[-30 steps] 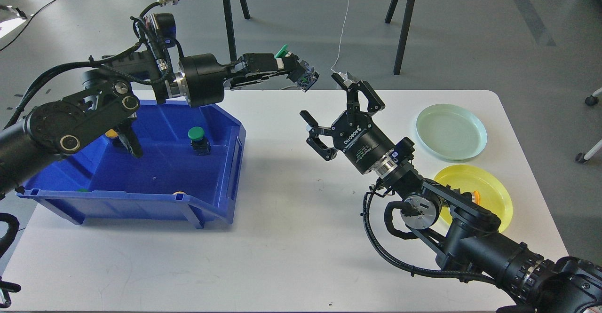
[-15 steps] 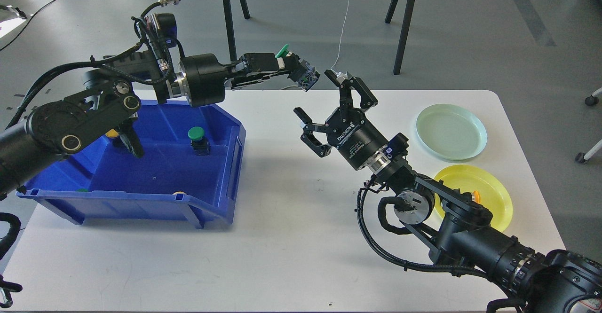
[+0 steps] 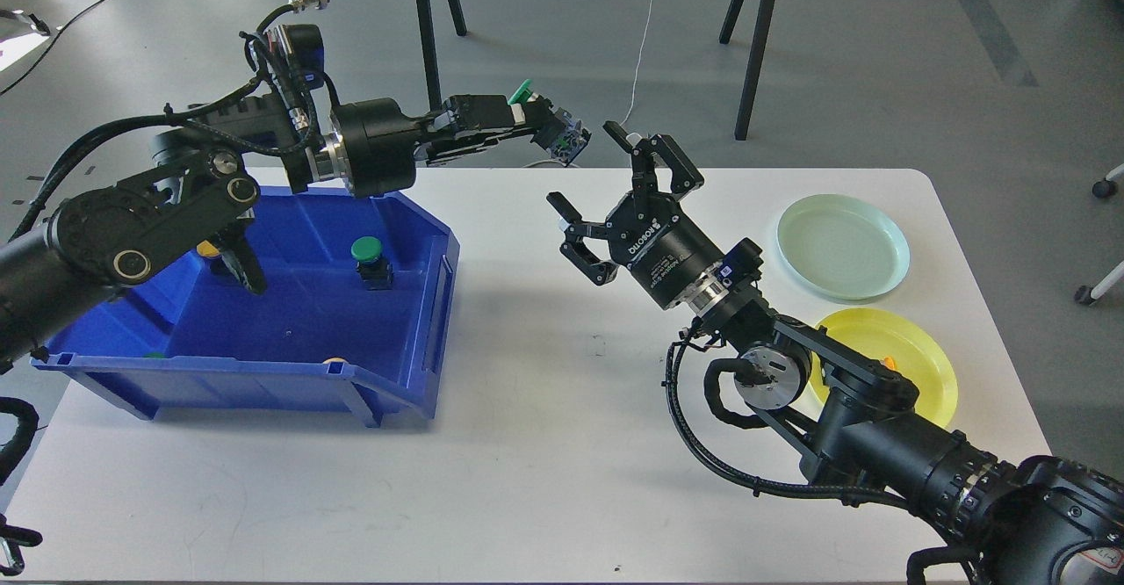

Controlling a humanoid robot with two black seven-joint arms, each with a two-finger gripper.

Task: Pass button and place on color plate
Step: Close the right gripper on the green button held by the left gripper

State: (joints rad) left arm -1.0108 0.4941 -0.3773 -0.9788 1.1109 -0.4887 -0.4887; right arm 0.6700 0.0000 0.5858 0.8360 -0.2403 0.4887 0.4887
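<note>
1. White worktop (image 3: 544, 444): blue bin (image 3: 263, 339) along its left edge, pale green plate (image 3: 843, 247) and yellow plate (image 3: 913, 348) near its right edge.
2. Left gripper (image 3: 562, 133), above the far edge, is clenched on the green button (image 3: 523, 93).
3. Right gripper (image 3: 606, 190) hangs just beside it, jaws spread wide and empty.
4. Risk: if the right jaws close off-centre, or the left lets go early, the button could drop to the worktop.

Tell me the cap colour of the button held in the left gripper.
Green, clearest in the head view: the button sits clamped in the left gripper.
</note>
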